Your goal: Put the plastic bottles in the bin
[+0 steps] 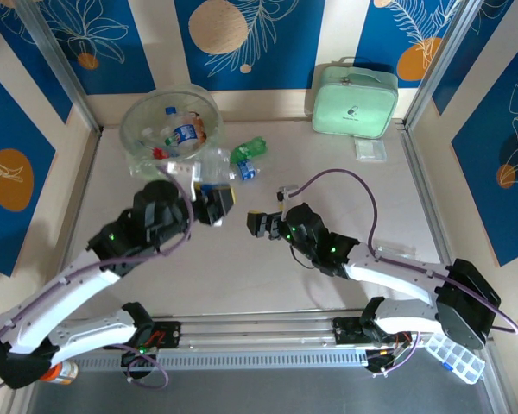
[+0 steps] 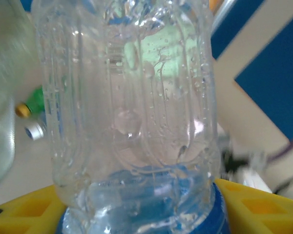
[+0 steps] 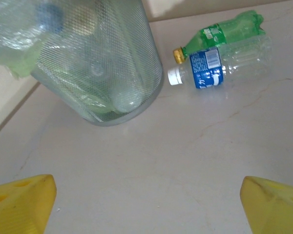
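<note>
Nearest the bases, the left arm is seen bent at the elbow and reached forward and inward. Its left gripper (image 1: 214,205) is clenched on a clear bottle (image 2: 132,112), which is pinched at one end between the yellow fingers (image 2: 254,204). The bottle's long axis is pointed straight out from the gripper toward the far side of the table (image 1: 414,216), so its free end lies just beside the near-right rim of the bin (image 1: 168,129). The bin is thus found ahead of and to the left of the held bottle, and the left arm is plainly the nearer one to it. A short carry up and to the far left, over the rim, is judged to be what the drop calls for. The right gripper (image 1: 263,222) is held low at mid-table, spread wide with nothing between its fingertips (image 3: 24,200), and is aimed toward the bin. Farther out, a green bottle (image 3: 224,28) and a blue-labelled bottle (image 3: 224,66) are seen lying side by side on the table just right of the bin, caps turned toward it. Several bottles are already seen inside the bin.
</note>
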